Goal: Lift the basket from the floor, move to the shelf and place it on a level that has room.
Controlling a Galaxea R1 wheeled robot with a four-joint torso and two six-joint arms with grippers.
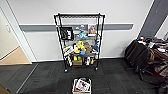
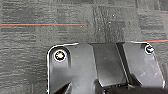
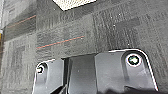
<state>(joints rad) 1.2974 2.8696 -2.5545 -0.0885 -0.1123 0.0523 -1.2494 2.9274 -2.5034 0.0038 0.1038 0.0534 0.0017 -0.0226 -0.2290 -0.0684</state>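
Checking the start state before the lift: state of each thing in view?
basket: on the floor, upright, open-topped, items inside, in front of the shelf, apart from it
shelf: upright against the wall, lower tiers loaded
top level: appears bare
office chair: draped with dark clothing

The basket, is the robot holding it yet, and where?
No. The basket sits on the floor in front of the shelf, with nothing gripping it.

Dark jackets [image 1: 137, 53] over a chair, right
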